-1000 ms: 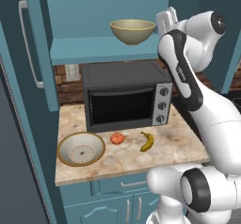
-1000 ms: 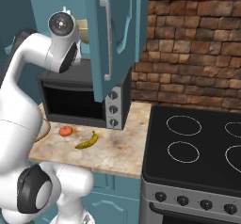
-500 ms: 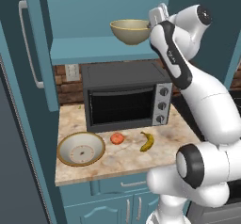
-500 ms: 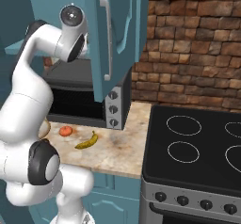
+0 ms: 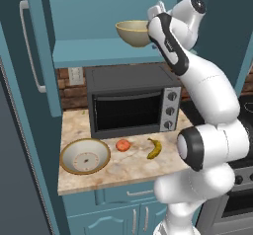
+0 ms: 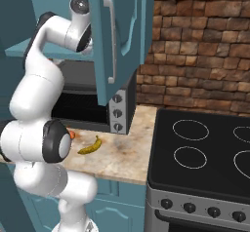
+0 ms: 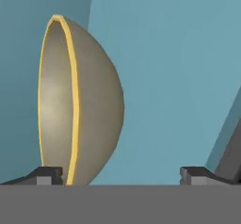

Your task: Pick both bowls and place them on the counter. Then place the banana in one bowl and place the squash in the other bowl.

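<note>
Base views flanking; hand view close on bowl [image 7: 80, 100]

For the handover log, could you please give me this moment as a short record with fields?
gripper: open, at the tan bowl's rim, nothing held
tan bowl: on the cabinet shelf
shallow bowl: on the counter, left of the squash
squash: on the counter, in front of the oven
banana: on the counter, right of the squash

Count around the toaster oven [image 5: 132, 104]

I count two bowls: a tan-olive bowl [image 5: 133, 33] on the shelf above the oven and a shallow bowl [image 5: 85, 155] on the counter [image 5: 123, 172] before it; one banana [image 5: 154, 148]; one squash [image 5: 123, 144]; four burner rings [image 6: 189, 158] right of it.
</note>
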